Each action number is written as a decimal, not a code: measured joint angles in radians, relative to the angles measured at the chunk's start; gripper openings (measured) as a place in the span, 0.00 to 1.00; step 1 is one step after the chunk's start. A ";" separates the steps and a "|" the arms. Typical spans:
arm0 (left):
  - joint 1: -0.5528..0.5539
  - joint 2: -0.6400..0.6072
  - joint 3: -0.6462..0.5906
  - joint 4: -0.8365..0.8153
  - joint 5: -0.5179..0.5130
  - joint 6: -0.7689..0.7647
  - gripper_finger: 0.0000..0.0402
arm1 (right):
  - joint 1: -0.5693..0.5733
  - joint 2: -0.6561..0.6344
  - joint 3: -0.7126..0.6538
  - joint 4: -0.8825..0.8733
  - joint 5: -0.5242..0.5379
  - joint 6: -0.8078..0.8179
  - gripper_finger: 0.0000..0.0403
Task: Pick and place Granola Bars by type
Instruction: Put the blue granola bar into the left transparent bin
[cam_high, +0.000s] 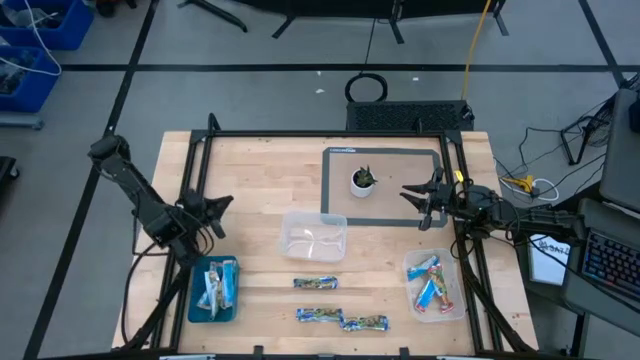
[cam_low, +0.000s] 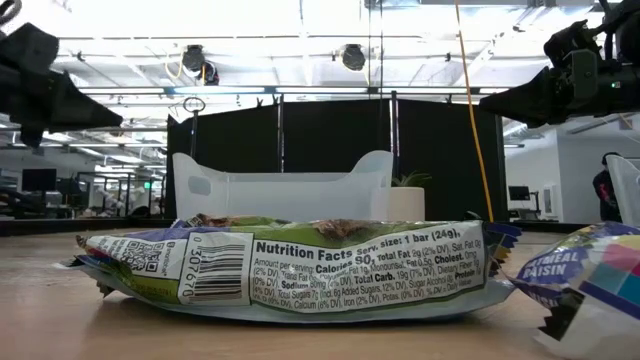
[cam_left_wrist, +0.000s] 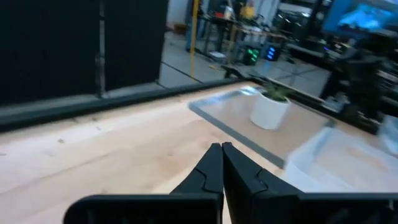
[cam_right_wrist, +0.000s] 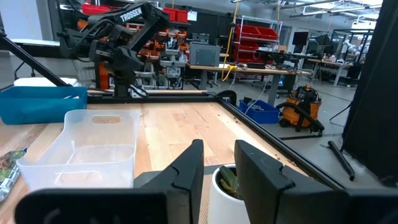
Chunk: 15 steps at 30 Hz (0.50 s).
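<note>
Step in hand, as judged: fetching one of three patterned bars (cam_high: 316, 284) left loose on the table (cam_high: 260, 180), at 6 o'clock of centre. Best done by lowering straight over a single bar, fingers spread across its narrow width, closing on the middle so the foil neither slips nor drags a neighbour; the two at the near edge, bar (cam_high: 318, 316) and bar (cam_high: 365, 323), lie end to end and nearly touching, so the lone upper one reads as the easier pick. Left gripper (cam_high: 212, 208) at 9 o'clock, above the blue tray (cam_high: 193, 300), fingers pressed together and holding nothing. Right gripper (cam_high: 428, 202) at 3 o'clock, just beside the plant pot (cam_high: 362, 181), fingers parted with a narrow gap, also empty. Blue tray, at 8 o'clock: several silvery-blue bars (cam_high: 218, 284), exact count not clear. Right tub (cam_high: 459, 305), at 4 o'clock: blue bars (cam_high: 424, 268) and red bars (cam_high: 437, 295) together. Centre tub (cam_high: 290, 240): clear plastic, nothing in it, likely destination for the patterned type. Low view: patterned bar (cam_low: 300, 265) close up, label side to the camera, flat on the wood.
</note>
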 joint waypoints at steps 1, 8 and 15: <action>-0.017 -0.006 -0.002 0.015 0.010 0.015 0.02 | 0.000 0.000 0.000 0.000 0.000 0.000 0.20; -0.120 -0.017 -0.005 0.346 0.039 0.275 0.01 | 0.000 0.000 0.000 0.000 0.000 0.000 0.20; -0.011 0.018 -0.004 1.189 0.448 1.173 0.01 | 0.000 0.000 0.000 0.000 0.000 0.000 0.20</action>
